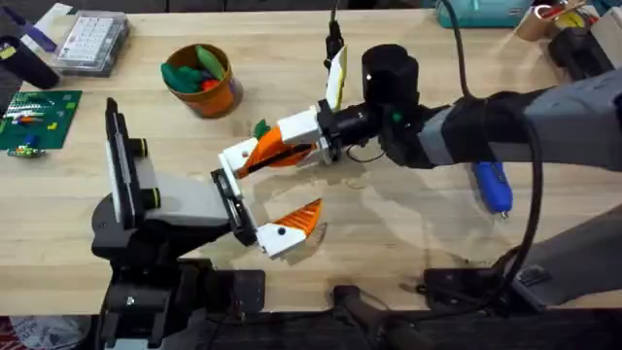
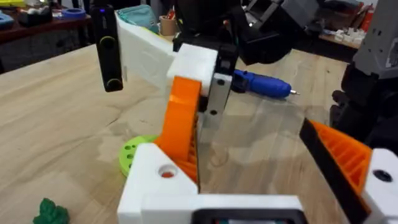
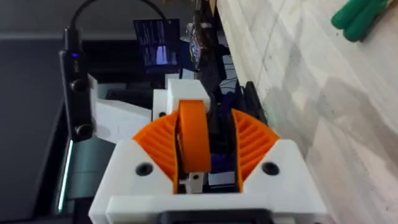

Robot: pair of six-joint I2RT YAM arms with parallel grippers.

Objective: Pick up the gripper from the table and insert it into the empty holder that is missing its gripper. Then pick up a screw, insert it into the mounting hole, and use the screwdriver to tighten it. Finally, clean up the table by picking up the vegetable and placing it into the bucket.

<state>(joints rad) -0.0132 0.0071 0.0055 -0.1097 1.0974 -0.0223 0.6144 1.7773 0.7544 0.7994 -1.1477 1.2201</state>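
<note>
As seen overhead, insertion step in hand: the gripper [image 1: 272, 151], between the right claw's parted pads, touching the holder [image 1: 231, 161]. From the left wrist, standing upright on the holder, left claw [image 2: 261, 155] spread wide. From the right wrist, between parted ribbed pads [image 3: 249, 140]; next, probably press home squarely into the holder, then fetch a screw.

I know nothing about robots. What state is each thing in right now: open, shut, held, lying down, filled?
left tool: open wide
right tool: partly open around the orange finger
orange finger: not held, its lower end against the holder
holder: no screw in its hole yet
screwdriver: lying on the table, not held
vegetable: loose on the table
bucket: upright, with toy pieces inside
green ring: lying flat
</note>
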